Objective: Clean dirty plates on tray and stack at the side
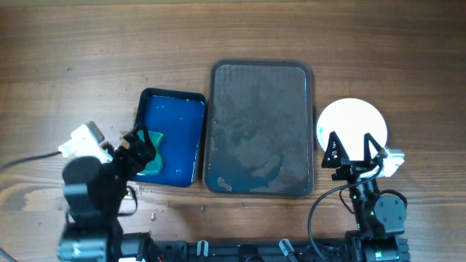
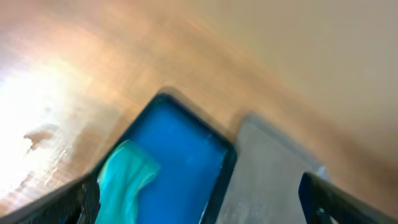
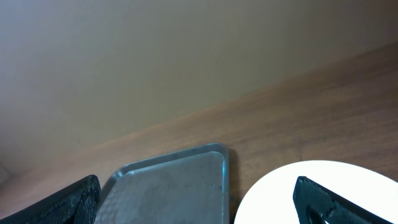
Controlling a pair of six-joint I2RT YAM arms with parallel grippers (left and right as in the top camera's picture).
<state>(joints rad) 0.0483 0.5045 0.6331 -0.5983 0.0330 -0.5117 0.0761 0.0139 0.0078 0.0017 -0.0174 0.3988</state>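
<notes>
A grey tray (image 1: 261, 129) lies in the middle of the table with wet smears on it and no plate on it. A white plate (image 1: 352, 125) sits on the table to the right of the tray; it also shows in the right wrist view (image 3: 292, 193). My right gripper (image 1: 354, 151) is open and empty over the plate's near edge. A teal cloth (image 1: 153, 154) lies in a blue tub (image 1: 175, 124) left of the tray. My left gripper (image 1: 138, 151) is open at the tub's near left corner, beside the cloth (image 2: 124, 183).
Water drops (image 1: 156, 212) dot the wood near the front edge, below the tub. A cable (image 1: 22, 160) runs off the left side. The grey tray's edge (image 2: 273, 174) sits right next to the blue tub (image 2: 180, 143).
</notes>
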